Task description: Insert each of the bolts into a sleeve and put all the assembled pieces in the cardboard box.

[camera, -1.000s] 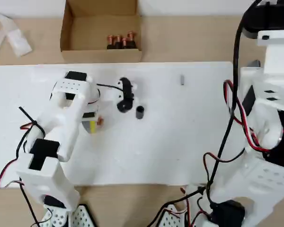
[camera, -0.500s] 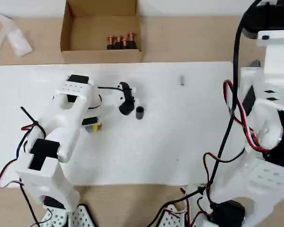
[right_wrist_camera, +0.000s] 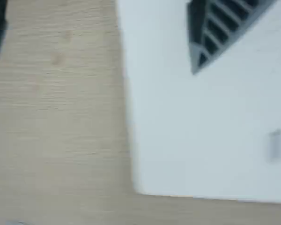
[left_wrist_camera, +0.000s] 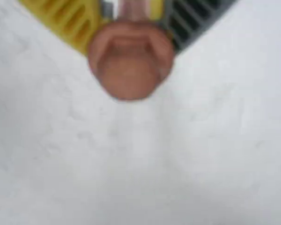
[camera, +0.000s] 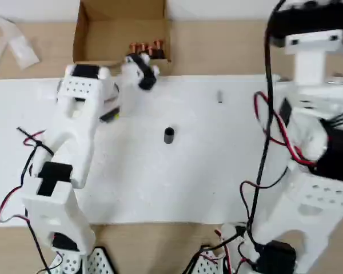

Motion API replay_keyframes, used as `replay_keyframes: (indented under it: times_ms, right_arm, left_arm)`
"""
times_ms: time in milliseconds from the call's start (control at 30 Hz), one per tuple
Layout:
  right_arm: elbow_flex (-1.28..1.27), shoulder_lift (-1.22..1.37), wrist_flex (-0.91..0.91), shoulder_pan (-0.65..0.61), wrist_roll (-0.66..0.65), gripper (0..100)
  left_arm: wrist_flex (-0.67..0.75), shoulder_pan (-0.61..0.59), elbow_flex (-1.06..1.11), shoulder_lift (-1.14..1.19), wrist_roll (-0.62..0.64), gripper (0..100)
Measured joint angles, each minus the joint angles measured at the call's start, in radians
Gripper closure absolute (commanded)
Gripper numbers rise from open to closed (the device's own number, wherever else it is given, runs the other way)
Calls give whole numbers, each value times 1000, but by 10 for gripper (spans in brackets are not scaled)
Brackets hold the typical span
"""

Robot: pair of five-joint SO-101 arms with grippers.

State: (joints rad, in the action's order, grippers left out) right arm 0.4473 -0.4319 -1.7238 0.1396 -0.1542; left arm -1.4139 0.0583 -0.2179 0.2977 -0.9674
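Note:
My left gripper (left_wrist_camera: 131, 18) is shut on a copper-headed bolt (left_wrist_camera: 130, 63), held between a yellow finger (left_wrist_camera: 68, 23) and a black one just above the white board. From above, that gripper (camera: 111, 116) sits near the board's far left, a little short of the cardboard box (camera: 83, 40). Several copper-topped assembled pieces (camera: 147, 49) lie in the box by its near wall. One black sleeve (camera: 169, 135) stands alone mid-board. A small grey object (camera: 220, 97) lies farther right, the same grey object (right_wrist_camera: 275, 145) showing past my right gripper (right_wrist_camera: 201, 56).
The white board (camera: 177, 182) covers most of the wooden table (camera: 228, 48); its edge and corner (right_wrist_camera: 131, 183) meet bare wood. The right arm (camera: 314, 131) with its cables stands over the right side. A white plastic scrap (camera: 20, 48) lies far left.
The left arm has swung away from the table's front toward the box, carrying the copper-headed bolt. The right arm's upper part has shifted left. The black sleeve stayed put.

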Motion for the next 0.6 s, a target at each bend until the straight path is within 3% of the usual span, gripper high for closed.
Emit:
replay_keyframes:
  times_ms: [333,500,600]
  right_arm:
    - [-397,0,2,-230,-98,687]
    - [-658,0,66,-313,-153,687]
    - [-761,2,101,-397,-213,687]
  left_arm:
    - [-302,-199,-445,0,440,991]
    - [-331,-381,-572,0,680,992]
    - [-333,-459,-539,-18,713,991]
